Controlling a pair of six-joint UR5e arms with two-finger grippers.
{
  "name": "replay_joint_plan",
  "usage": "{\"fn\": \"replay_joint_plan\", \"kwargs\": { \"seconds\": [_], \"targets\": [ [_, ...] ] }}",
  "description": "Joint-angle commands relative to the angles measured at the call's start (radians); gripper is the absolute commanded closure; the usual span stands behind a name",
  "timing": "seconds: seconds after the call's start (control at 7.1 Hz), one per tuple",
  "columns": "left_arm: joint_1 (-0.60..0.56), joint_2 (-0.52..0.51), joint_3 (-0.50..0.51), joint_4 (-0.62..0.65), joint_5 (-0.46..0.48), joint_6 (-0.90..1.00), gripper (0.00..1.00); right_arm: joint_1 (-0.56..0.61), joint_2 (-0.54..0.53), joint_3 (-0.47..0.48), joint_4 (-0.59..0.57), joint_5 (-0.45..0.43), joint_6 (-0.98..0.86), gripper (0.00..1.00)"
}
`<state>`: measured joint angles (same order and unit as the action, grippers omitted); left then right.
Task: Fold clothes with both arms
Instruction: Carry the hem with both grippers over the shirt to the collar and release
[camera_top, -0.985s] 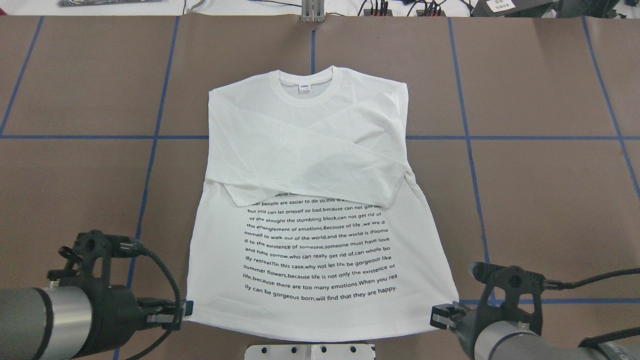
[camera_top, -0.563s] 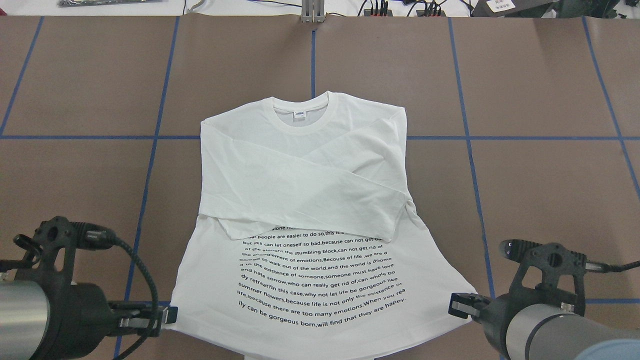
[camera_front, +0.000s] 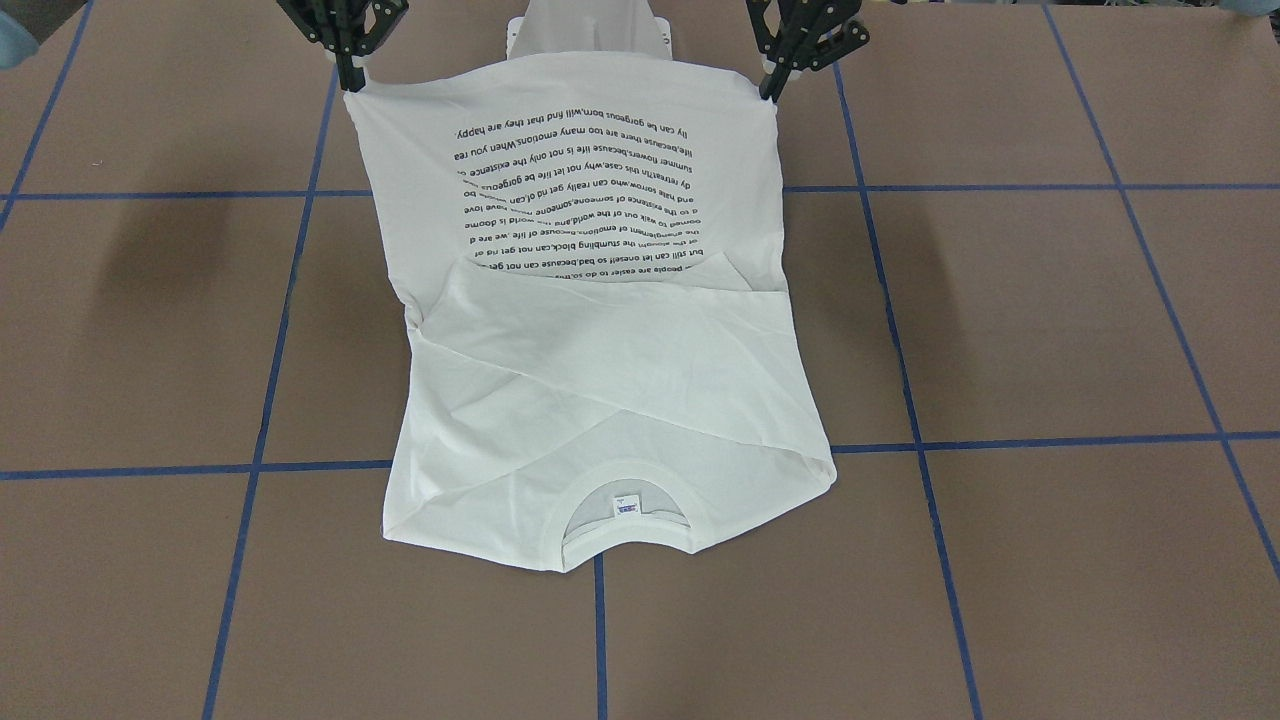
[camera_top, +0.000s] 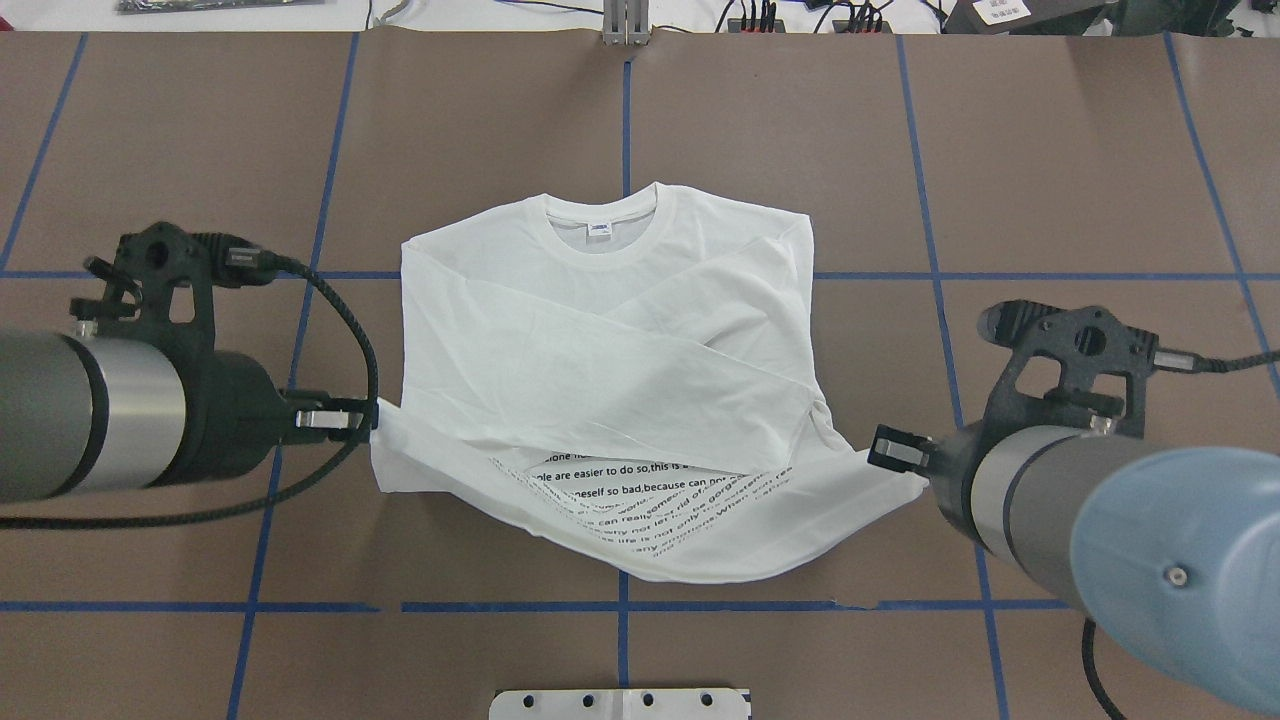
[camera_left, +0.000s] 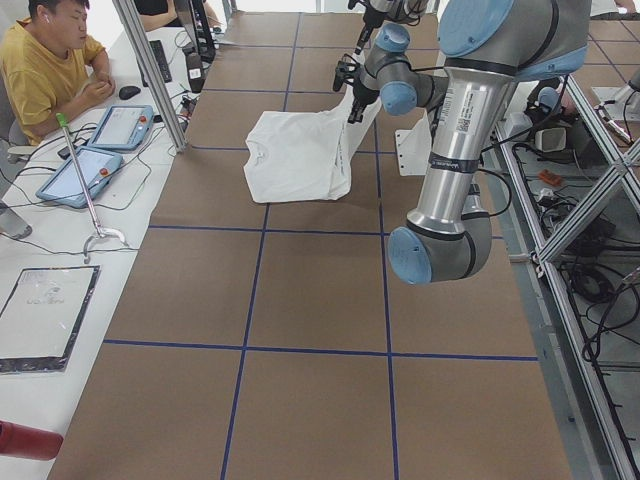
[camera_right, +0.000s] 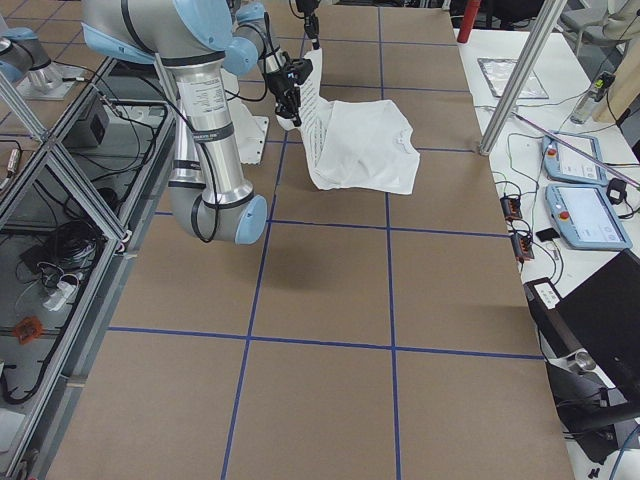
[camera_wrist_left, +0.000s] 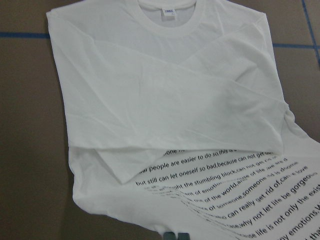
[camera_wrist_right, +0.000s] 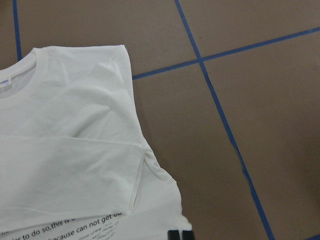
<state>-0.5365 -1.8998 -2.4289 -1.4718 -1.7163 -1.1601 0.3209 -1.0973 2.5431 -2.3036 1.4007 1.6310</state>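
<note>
Fingers (camera_top: 345, 418) seemingly tight on T-shirt (camera_top: 600, 340) hem

This is a robotics lab. The large work table (camera_top: 1080, 150) is covered in brown board and marked into big squares by strips of blue tape (camera_front: 1000, 441). A silver-grey tubular robot arm with light blue joint caps (camera_left: 455, 170) reaches over it, and silver aluminium frame posts (camera_left: 150, 70) rise at the table's edge. A white side bench (camera_left: 130, 190) carries light-blue-edged touch-screen control pendants (camera_left: 80, 172) and a black keyboard (camera_left: 160, 58) — a seated person in a yellow shirt (camera_left: 45, 75) leans on it. Behind the robot, under slanted aluminium bars, a tangle of black cables (camera_right: 50, 245) lies on the floor.
</note>
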Motion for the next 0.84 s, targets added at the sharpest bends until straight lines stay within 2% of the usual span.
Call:
{"fn": "replay_joint_plan", "kwargs": {
  "seconds": [0.0,0.28,0.42,0.56,0.7],
  "targets": [
    [-0.144,-0.094,0.156,0.010,0.006,0.112,1.00,0.197,0.100,-0.189,0.073,0.070,-0.132,1.00],
    [-0.192,-0.186,0.352,-0.027,0.041,0.115,1.00,0.304,0.119,-0.425,0.275,0.093,-0.189,1.00],
    [-0.192,-0.191,0.446,-0.118,0.093,0.115,1.00,0.328,0.123,-0.525,0.371,0.093,-0.206,1.00],
    [-0.195,-0.193,0.547,-0.212,0.098,0.117,1.00,0.345,0.138,-0.637,0.497,0.092,-0.217,1.00],
    [-0.200,-0.206,0.639,-0.288,0.118,0.117,1.00,0.352,0.186,-0.758,0.553,0.092,-0.235,1.00]
  ]
}}
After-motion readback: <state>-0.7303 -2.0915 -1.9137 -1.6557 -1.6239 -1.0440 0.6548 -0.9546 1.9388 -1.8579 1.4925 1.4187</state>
